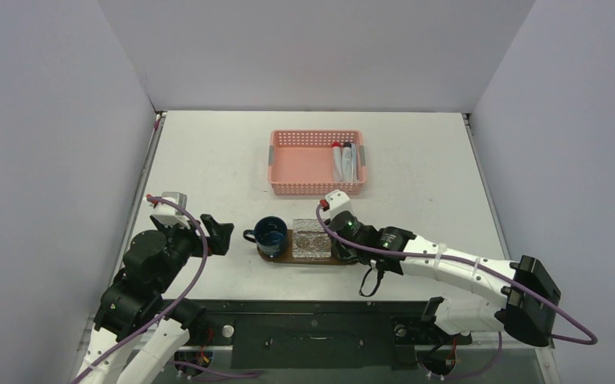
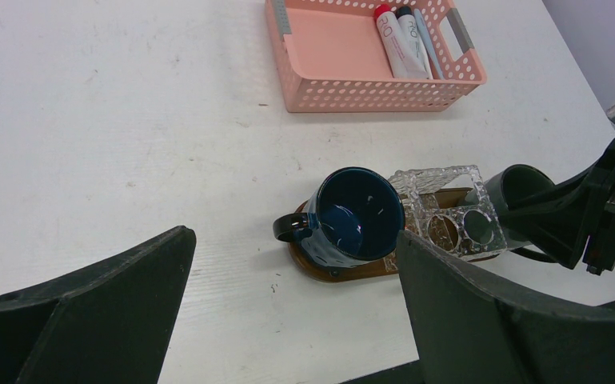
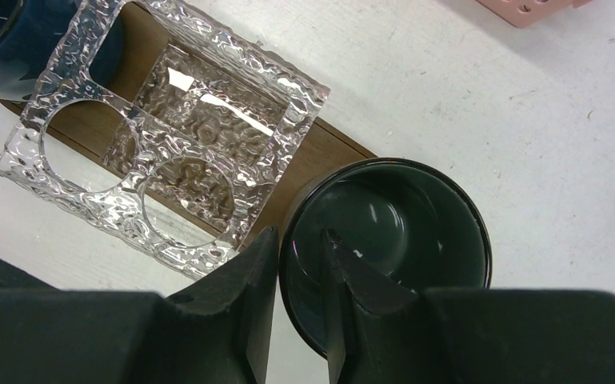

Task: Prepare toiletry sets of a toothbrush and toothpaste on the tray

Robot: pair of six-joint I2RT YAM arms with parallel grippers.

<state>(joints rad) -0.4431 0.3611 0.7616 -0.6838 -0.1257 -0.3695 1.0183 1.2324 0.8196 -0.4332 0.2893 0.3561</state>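
Brown wooden tray (image 1: 286, 258) sits mid-surface, right tool (image 3: 300, 236) slack astride the black cup (image 3: 416, 216) rim (not pinching, looks like), left tool (image 1: 224, 234) wide open and empty, while toothpaste tubes (image 1: 341, 160) and toothbrush (image 2: 426, 40) lie 12-to-6 in the pink basket (image 1: 296, 160) at the tray's 12 o'clock, nearer the right arm.

Matt wooden tray (image 3: 328, 156), glossy blue mug (image 2: 356, 216), rippled clear holder (image 3: 232, 68), pink plastic basket (image 2: 368, 92)
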